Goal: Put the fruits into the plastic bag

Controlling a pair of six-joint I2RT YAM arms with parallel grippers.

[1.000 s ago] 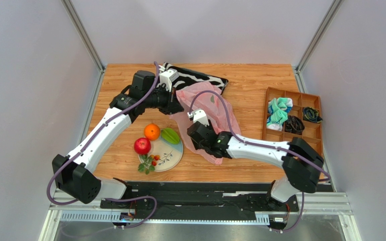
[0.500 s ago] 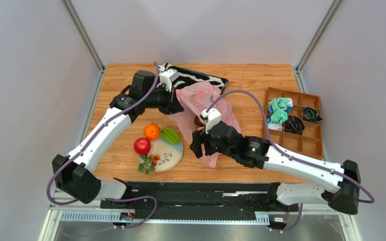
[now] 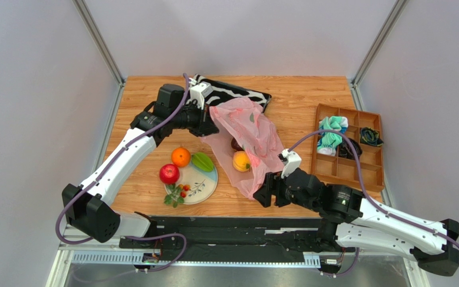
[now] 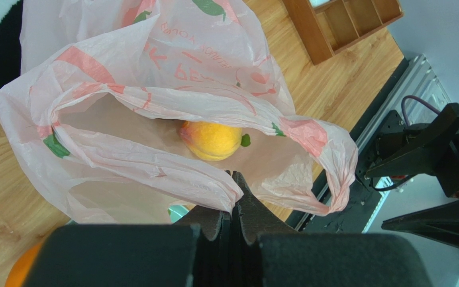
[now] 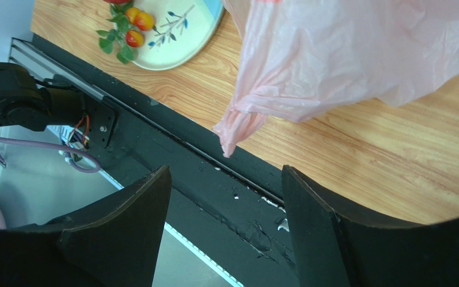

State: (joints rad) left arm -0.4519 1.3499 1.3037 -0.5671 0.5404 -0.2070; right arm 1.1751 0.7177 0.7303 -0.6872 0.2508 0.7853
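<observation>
Seeing the plastic bag (image 3: 247,128) mid-table, we log the left gripper (image 4: 233,179) clamped shut on its far-left rim, the right gripper (image 5: 226,173) wide open, empty, just near of it. The yellow-orange fruit (image 4: 211,139) sits inside; orange (image 3: 181,156), apple (image 3: 168,174), green fruit (image 3: 202,161) at the plate (image 3: 205,186), left.

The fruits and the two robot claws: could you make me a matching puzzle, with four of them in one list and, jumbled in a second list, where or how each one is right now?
Column one
1. yellow-orange fruit
2. berry sprig
3. left gripper
4. right gripper

Column two
A. open, holding nothing
B. inside the plastic bag
C. at the near edge of the plate
D. shut on the bag's rim

Pairs: 1-B, 2-C, 3-D, 4-A
</observation>
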